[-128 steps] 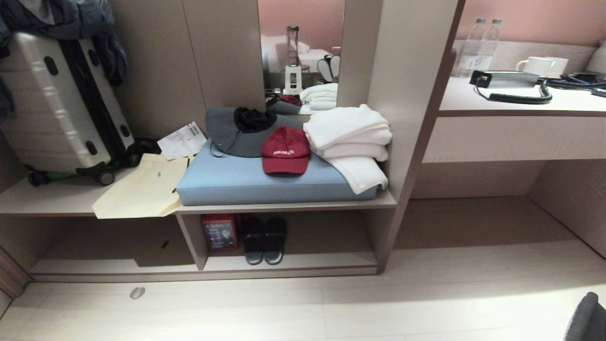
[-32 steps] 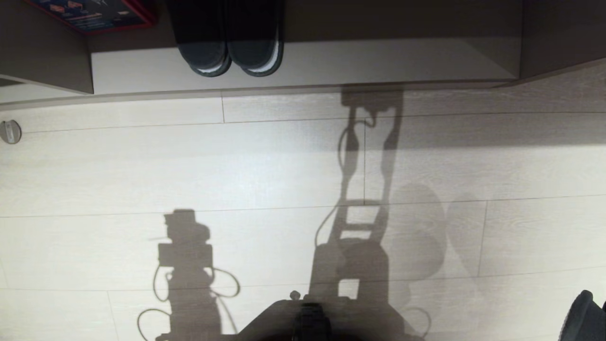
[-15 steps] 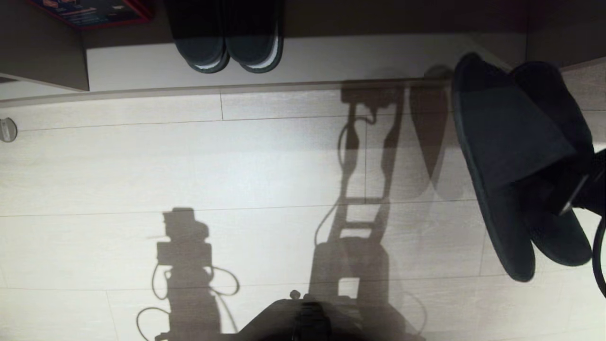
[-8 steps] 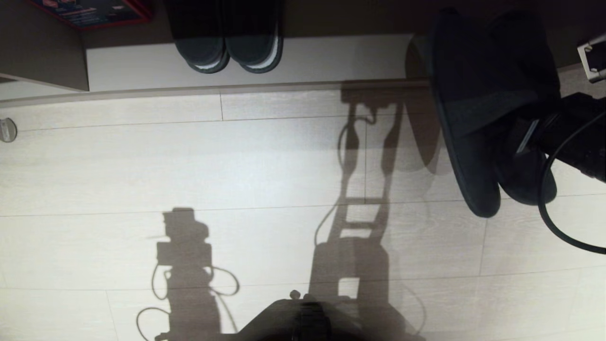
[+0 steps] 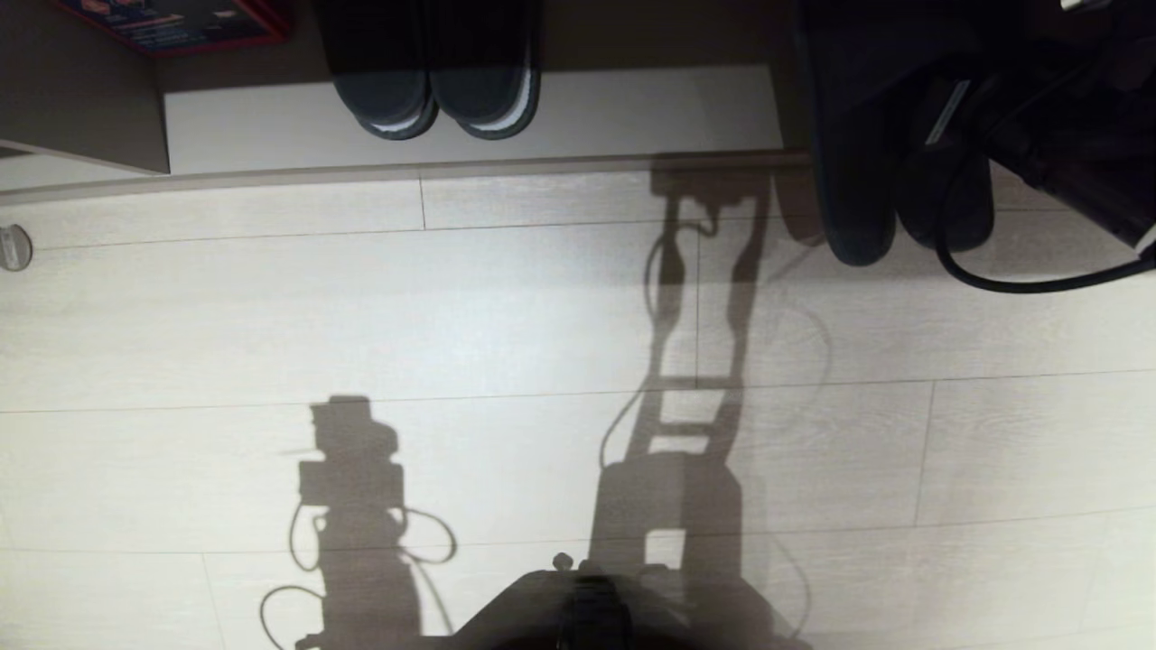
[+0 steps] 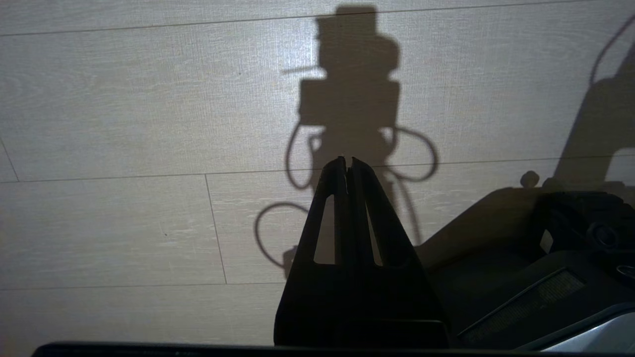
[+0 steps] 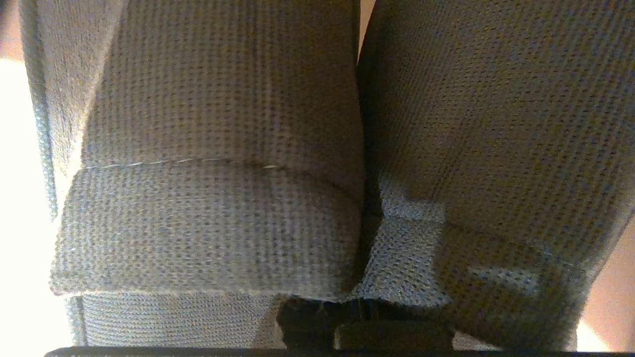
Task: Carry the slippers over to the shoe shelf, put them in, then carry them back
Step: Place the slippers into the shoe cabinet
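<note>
1. Head view: my right hand [image 5: 980,99] pinches the slippers [image 5: 853,162] at the shoe shelf [image 5: 632,108] mouth, heels over the floor [image 5: 506,316], well right of the other pair [image 5: 438,86].
2. L wrist: left hand [image 6: 347,163] pressed together, above floor.
3. R wrist: slippers side by side, filling view.

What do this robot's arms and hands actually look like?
The left hand is matte black: two long, flat fingers tapering to a narrow tip, each with a slot cut through it. The right arm is also black and blocky, with a thick black cable looping beneath it and a small silvery strip.
</note>
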`<state>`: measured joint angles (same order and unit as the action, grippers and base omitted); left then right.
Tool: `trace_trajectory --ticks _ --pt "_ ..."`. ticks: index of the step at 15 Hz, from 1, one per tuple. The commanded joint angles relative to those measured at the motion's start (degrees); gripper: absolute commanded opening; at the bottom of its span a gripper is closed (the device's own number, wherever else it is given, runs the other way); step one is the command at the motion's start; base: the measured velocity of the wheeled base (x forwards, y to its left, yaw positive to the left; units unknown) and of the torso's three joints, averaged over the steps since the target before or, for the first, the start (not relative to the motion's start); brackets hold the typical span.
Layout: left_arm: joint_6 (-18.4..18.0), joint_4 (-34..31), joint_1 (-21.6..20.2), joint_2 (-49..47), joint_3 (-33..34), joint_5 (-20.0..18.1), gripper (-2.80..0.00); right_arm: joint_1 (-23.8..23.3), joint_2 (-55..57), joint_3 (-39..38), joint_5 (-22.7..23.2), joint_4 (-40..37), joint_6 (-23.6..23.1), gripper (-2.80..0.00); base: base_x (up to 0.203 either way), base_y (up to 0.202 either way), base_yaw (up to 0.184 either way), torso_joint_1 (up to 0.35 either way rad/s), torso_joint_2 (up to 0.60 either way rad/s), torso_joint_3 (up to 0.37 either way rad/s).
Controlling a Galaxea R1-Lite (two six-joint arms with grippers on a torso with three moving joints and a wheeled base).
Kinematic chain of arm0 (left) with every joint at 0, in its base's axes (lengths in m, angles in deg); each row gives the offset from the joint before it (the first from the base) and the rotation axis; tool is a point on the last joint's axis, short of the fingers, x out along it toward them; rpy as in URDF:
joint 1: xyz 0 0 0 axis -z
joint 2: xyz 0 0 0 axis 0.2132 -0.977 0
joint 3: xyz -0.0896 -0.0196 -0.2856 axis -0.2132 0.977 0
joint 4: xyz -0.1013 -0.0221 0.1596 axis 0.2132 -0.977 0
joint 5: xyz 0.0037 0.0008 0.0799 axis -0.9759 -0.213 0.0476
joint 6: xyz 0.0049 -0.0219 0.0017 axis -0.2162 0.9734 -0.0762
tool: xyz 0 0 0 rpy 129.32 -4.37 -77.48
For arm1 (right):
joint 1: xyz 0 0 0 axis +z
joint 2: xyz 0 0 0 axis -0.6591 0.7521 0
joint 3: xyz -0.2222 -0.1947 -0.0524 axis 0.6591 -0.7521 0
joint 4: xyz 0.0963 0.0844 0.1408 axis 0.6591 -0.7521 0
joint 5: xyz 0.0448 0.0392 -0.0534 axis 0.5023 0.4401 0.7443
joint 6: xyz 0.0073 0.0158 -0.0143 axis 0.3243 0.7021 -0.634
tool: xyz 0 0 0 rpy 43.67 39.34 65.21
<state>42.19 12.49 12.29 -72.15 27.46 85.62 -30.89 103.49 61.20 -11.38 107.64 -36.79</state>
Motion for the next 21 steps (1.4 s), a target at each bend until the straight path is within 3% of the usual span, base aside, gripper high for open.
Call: trace_trajectory --ticks 1,5,11,12,21 --pt "0.04 0.07 0.01 0.03 0.00 0.07 -2.80 0.03 4.86 4.85 0.08 0.18 -0.05 -2.80 0.000 0.000 0.000 0.000 0.00 0.000" --pt "0.13 0.03 -0.06 0.04 0.00 0.09 -2.80 0.03 10.69 14.89 0.12 -1.16 -0.13 -2.80 0.000 0.000 0.000 0.000 0.00 0.000" --pt "0.31 -0.02 -0.05 0.04 0.00 0.09 -2.80 0.03 15.04 22.52 0.29 -3.26 -1.78 -2.80 0.000 0.000 0.000 0.000 0.00 0.000" --pt "0.39 -0.02 -0.05 0.04 0.04 0.09 -2.80 0.03 15.88 23.68 0.49 -3.39 -1.99 0.00 0.000 0.000 0.000 0.000 0.00 0.000" --pt "0.39 -0.02 -0.06 0.04 0.00 0.09 -2.80 0.11 15.03 20.75 0.45 -4.30 -4.05 0.00 0.000 0.000 0.000 0.000 0.00 0.000"
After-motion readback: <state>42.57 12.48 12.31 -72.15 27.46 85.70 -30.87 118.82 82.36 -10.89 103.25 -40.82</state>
